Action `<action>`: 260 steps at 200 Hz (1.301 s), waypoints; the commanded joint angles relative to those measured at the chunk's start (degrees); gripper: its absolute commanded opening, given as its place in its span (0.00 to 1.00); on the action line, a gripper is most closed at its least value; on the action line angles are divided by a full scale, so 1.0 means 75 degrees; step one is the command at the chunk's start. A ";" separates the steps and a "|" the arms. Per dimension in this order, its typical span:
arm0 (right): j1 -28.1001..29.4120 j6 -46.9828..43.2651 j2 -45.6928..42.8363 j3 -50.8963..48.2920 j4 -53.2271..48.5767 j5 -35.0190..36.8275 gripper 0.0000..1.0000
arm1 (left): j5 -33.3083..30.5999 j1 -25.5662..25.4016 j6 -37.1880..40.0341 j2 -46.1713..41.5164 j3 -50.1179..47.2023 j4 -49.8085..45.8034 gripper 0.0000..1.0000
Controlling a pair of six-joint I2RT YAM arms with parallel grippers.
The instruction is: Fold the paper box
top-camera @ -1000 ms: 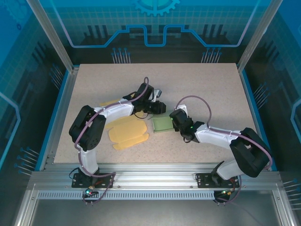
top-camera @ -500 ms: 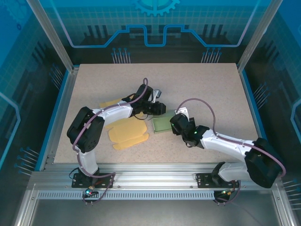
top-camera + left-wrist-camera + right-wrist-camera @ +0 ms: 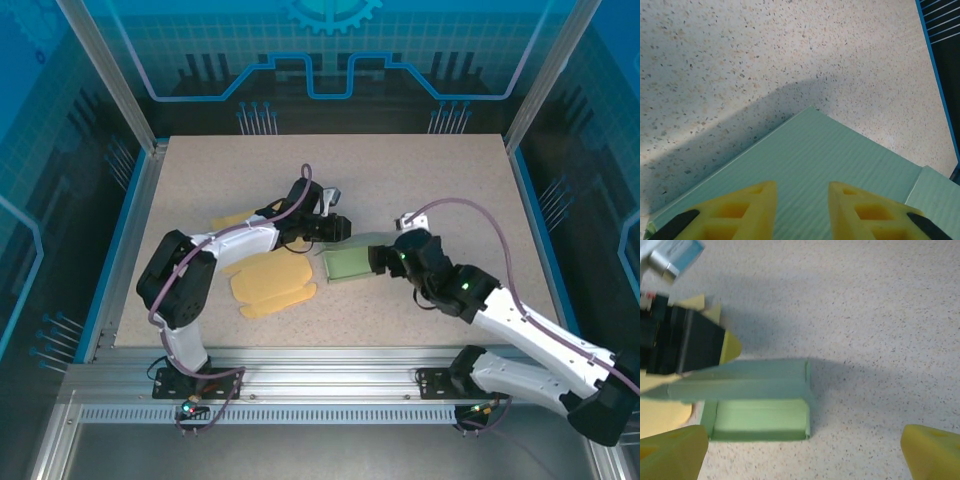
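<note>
The right gripper (image 3: pixel 801 452) has its jaws spread wide and holds nothing. The paper box (image 3: pixel 760 417) lies straight ahead of them, inside the span of the two fingers, well below the tips and touching neither. I judge this arm is placed there either to leave room for the other arm or to be ready to close on the box body from both sides.

The left gripper (image 3: pixel 800 201) has its jaws narrow, with a slit between the fingers (image 3: pixel 747 210) through which green card shows. The tips sit on or just over a broad green panel (image 3: pixel 815 155) that runs away ahead of them; I cannot tell whether they pinch a fold of it.

From the right wrist, that gripper stands at the far side of a long flap (image 3: pixel 740 380) that is raised and leaning over the box's low tray, with one yellow fingertip against the flap's back. I judge it is placed there to keep the flap from dropping flat on the table (image 3: pixel 450 180) while the crease is made. The fold looks part done, with the tray walls up and the flap not yet down.

A flat yellow sheet (image 3: pixel 270 282) lies behind the left jaws, close to the box, and seems to play no part.
</note>
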 commanded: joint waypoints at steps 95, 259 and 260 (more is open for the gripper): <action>-0.2012 -0.0500 0.3953 0.2533 -0.0997 -0.2392 0.99 | -0.1831 -0.0198 0.0666 -0.0932 -0.0542 -0.0438 0.34; -0.2110 0.0197 0.4753 0.0328 0.0389 -0.2895 0.77 | -0.2409 -0.0303 0.0268 -0.0954 -0.1704 -0.0251 0.34; -0.2104 0.0209 0.4758 0.0319 0.0391 -0.2898 0.77 | -0.2414 -0.0297 0.0271 -0.0955 -0.1713 -0.0250 0.34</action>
